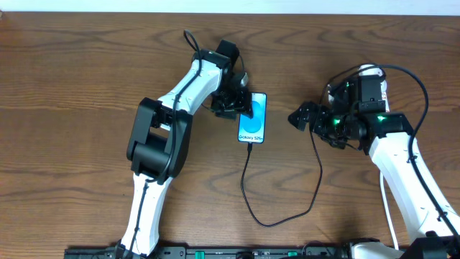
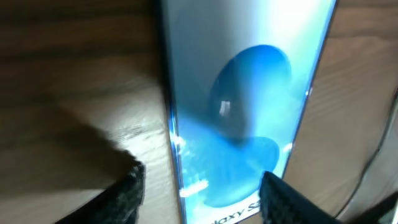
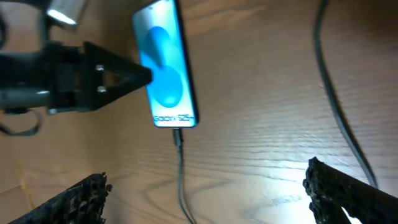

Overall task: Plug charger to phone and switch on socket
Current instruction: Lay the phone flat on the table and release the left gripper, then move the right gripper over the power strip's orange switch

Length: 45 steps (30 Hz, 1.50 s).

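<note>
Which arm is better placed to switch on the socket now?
Right. The right gripper is nearer the socket; the left gripper hovers over the phone, farther off.

Phone with lead plugged in, socket mostly hidden.
The phone (image 1: 252, 117) (image 2: 242, 106) (image 3: 166, 62) lies flat and face up on the worktop (image 1: 86, 72), its screen lit cyan and white, with "Galaxy S25+" near its lower end. The charger (image 1: 320, 173) (image 3: 181, 168) has its small tip seated in that lower edge. Its thin black cable runs off in 1 wide U, then climbs rightward. Of the socket (image 1: 368, 70) only a white rounded part shows.
</note>
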Tool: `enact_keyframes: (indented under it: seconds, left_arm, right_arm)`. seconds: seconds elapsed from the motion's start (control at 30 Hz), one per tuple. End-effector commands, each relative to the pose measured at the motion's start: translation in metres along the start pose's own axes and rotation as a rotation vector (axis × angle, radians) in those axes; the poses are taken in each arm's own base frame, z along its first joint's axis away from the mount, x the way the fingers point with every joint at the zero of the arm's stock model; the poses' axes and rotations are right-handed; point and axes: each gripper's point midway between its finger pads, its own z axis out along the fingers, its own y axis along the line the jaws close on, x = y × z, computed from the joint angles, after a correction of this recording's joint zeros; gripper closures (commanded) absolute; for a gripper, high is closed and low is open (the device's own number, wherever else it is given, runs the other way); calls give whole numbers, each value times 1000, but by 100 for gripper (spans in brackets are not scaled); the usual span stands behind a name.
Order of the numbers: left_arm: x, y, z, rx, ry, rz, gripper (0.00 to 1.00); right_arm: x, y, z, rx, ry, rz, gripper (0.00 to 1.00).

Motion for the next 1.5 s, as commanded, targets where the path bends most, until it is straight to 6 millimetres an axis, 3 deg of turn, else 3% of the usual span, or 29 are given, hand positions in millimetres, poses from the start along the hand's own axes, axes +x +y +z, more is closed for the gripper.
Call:
enact_keyframes:
  seconds: [0.0, 0.17, 0.3, 0.33, 0.4, 0.43, 0.53, 0.73, 0.87, 1.2, 1.47]
  left_arm:
    - [0, 35, 1, -153, -6, -27, 35]
    - [-7, 47, -41, -282, -100, -21, 33]
    - [-14, 40, -110, -396, -282, -1, 32]
    - [-15, 38, -125, -413, -321, 4, 21]
    - [-13, 32, -165, -460, -423, 14, 15]
    - [-12, 31, -178, -478, -456, 15, 7]
    - [-8, 27, -214, -523, -556, 16, 7]
    - [-4, 21, -229, -515, -591, 21, 7]
    - [-4, 21, -228, -515, -589, 21, 7]
    - [-4, 21, -228, -515, -589, 21, 6]
    - [-4, 21, -228, -515, -589, 21, 6]
  right_arm:
    - [-2, -13, -4, 78, -31, -11, 1]
    - [2, -20, -5, 110, -15, -12, 1]
    - [0, -23, -8, 121, -15, -27, 1]
    - [-2, -24, -12, 125, -17, -28, 1]
    - [-10, -25, -22, 139, -13, -44, 1]
    - [-14, -26, -28, 153, -12, -47, 1]
    - [-33, -38, -50, 258, -13, -42, 1]
    - [-77, -73, -88, 515, -55, 8, 1]
    - [-111, -114, -107, 669, -143, 119, 1]
    - [-178, -187, -120, 684, -357, 267, 1]
    - [-191, -220, -111, 697, -373, 317, 1]
